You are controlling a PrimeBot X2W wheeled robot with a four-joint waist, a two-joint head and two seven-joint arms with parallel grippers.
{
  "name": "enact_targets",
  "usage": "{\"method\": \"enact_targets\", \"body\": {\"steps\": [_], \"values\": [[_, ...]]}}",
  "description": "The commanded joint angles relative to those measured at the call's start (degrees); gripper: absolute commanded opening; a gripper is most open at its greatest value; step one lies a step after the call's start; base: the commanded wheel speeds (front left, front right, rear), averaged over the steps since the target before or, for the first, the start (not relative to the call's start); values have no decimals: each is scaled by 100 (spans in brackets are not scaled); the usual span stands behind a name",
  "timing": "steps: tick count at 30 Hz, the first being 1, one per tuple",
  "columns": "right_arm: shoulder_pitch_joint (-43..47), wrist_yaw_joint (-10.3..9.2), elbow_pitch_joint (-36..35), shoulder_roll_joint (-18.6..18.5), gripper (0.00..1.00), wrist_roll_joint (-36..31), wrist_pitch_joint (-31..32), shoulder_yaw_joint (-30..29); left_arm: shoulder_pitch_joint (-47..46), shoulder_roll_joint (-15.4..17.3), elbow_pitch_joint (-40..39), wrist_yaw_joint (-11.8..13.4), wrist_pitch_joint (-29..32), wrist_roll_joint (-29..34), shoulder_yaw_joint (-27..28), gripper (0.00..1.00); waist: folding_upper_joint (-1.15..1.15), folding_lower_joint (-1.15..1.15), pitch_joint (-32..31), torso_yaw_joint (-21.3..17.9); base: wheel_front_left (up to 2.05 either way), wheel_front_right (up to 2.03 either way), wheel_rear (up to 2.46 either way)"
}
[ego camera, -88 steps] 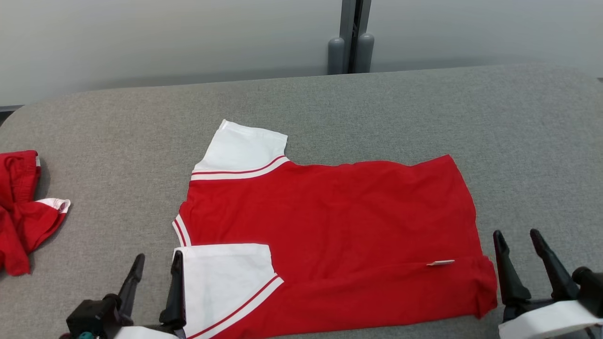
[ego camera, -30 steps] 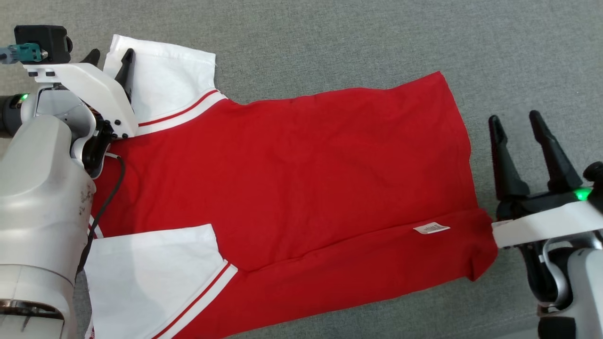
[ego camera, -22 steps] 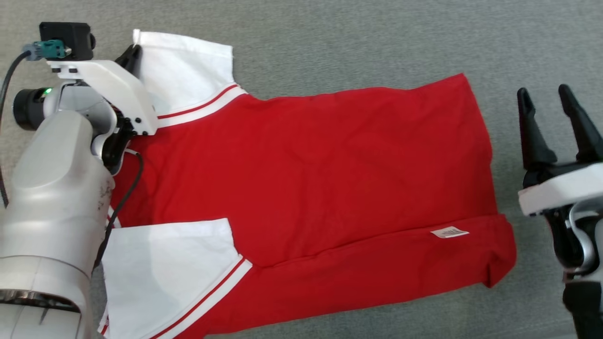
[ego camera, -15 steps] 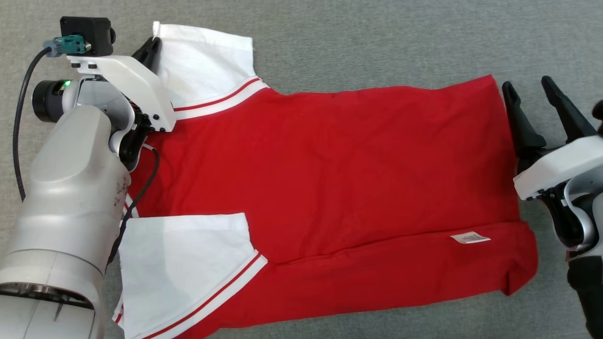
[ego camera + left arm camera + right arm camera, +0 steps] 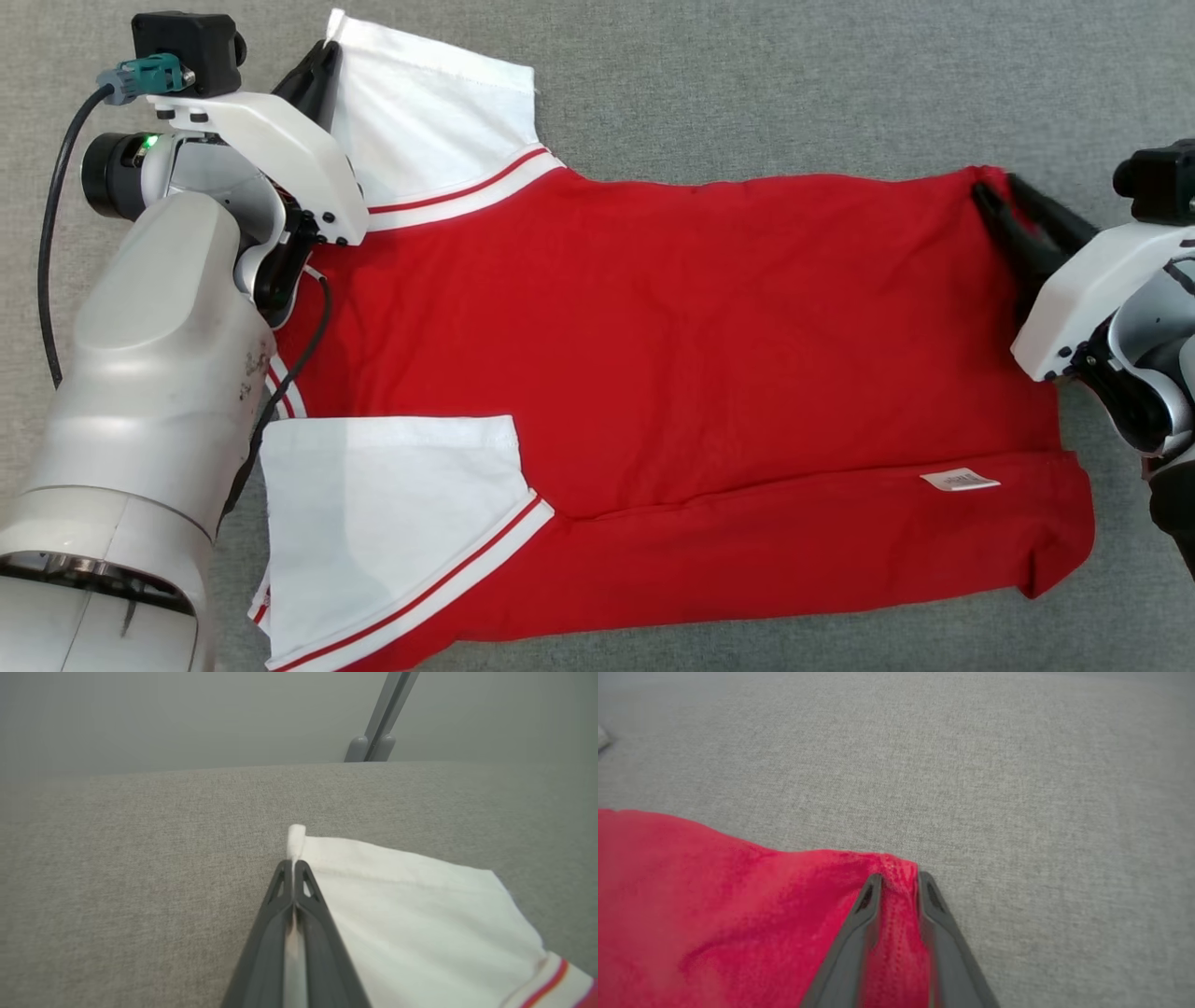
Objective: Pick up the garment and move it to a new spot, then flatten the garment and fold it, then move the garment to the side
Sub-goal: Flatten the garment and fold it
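Red-and-white garment (image 5: 672, 355) lies spread on grey desk (image 5: 794, 75), near edge folded up w/ tag (image 5: 960, 480) showing. Left claw (image 5: 293, 870) is clamped tight on far white sleeve (image 5: 411, 905) corner. Right claw (image 5: 899, 884) straddles far hem corner, fingers only partway together w/ red cloth bunched btwn; can't tell if it's truly pinched. Risk: on a lift the right side slips out, giving a lopsided fold. Left has only a tiny bite of sleeve tip and could pull free too.
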Motion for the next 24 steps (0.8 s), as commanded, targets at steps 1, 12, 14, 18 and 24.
{"method": "enact_targets", "body": {"steps": [1,12,14,18,24], "values": [[15,1,115,-52,0,101,121,112,-119,55,-50,-6,-42,-80,-54,0,0,0,-13,21,0,0,0],[-399,1,-54,-210,0,209,-680,-284,-283,298,-527,-7,-559,-381,-287,0,0,0,-230,92,0,0,0],[-379,1,-57,-191,0,193,-659,-316,-274,321,-604,-7,-597,-416,-327,0,0,0,-264,107,0,0,0],[-255,1,-106,-122,0,313,-646,-399,-147,376,-815,-7,-675,-491,-403,0,0,0,-304,132,0,0,0],[187,2,-553,-118,0,928,-513,-465,358,576,-1560,8,-918,-535,-403,0,0,0,-411,175,0,0,0]]}}
